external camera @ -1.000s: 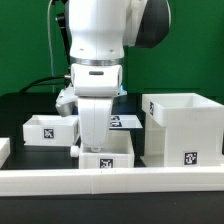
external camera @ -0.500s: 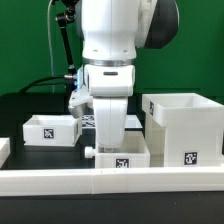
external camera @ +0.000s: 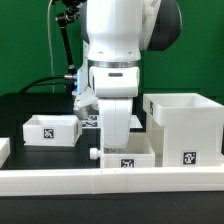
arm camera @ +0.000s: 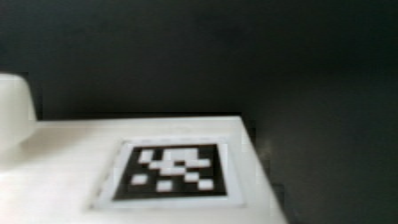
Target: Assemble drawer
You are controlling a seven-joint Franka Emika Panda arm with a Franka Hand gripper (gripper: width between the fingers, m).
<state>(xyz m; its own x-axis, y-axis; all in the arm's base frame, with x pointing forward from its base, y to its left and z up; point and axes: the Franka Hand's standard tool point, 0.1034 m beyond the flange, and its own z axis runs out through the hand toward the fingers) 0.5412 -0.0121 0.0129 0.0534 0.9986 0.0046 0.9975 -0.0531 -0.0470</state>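
My gripper (external camera: 117,138) reaches down into a small white open-top tray (external camera: 128,160) and appears shut on its wall; the fingertips are hidden by the tray. This tray stands just behind the front rail, close to the left side of the large cube-like housing (external camera: 185,125). It has a tag on its front and a small knob on its left. A second small tray (external camera: 50,130) stands at the exterior view's left. The wrist view shows a white surface with a black-and-white tag (arm camera: 175,172), and no fingers.
A long low white rail (external camera: 60,181) runs along the front of the black table. The marker board (external camera: 143,122) lies behind the arm. A small white piece (external camera: 3,150) sits at the far left edge. Cables hang behind the arm.
My gripper and the small tray under it have moved toward the exterior view's right, closer to the housing. The left tray and the housing have not moved.
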